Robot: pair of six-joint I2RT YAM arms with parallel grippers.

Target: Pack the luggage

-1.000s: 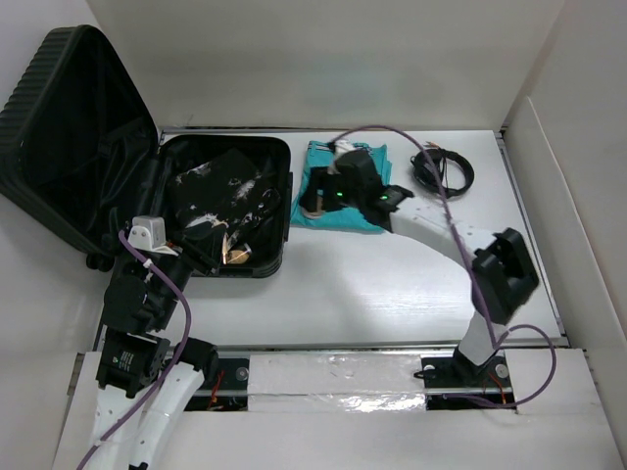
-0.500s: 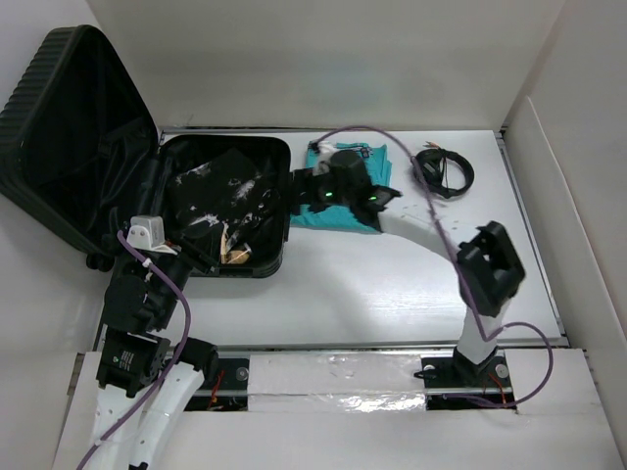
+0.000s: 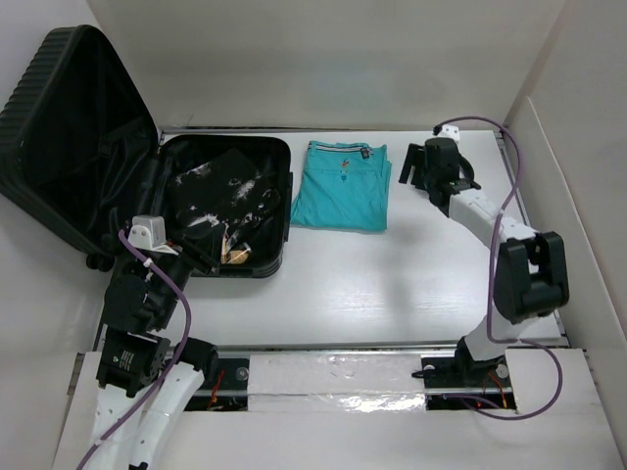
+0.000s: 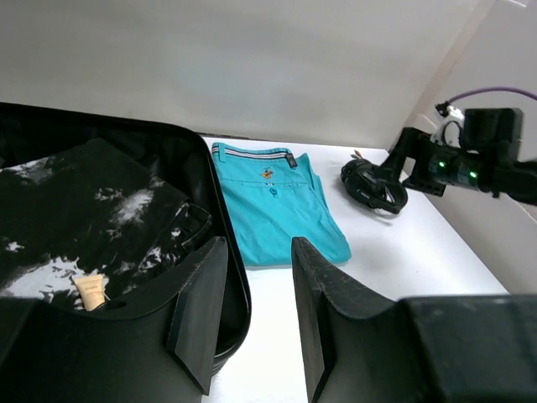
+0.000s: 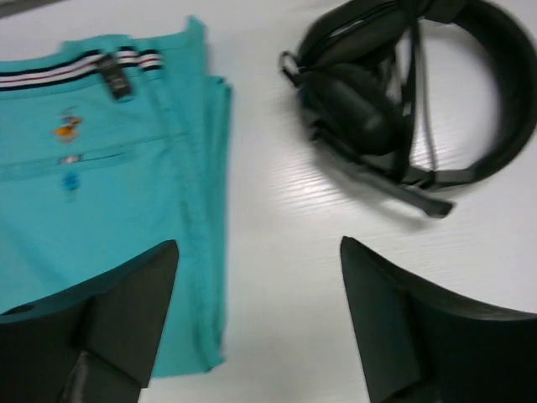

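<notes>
**Luggage**: 1 black hard-shell suitcase with a ribbed shell, open at the far left of the white table.
- Lid raised, leaning left.
- Base holds a black-and-white garment and 1 tan tube.
- Right rim lies just beside a folded teal polo shirt.

**Black headset**: far right.

**Open room:** white tabletop nearer than the shirt.

**Left gripper**: at the suitcase's near rim, fingers parted, pinching nothing.

**Right gripper**: above the gap between shirt and headset, fingers spread wide.

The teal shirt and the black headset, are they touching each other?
Apart. The right wrist view shows it: a strip of bare white table lies between the teal shirt and the black headset.
</notes>
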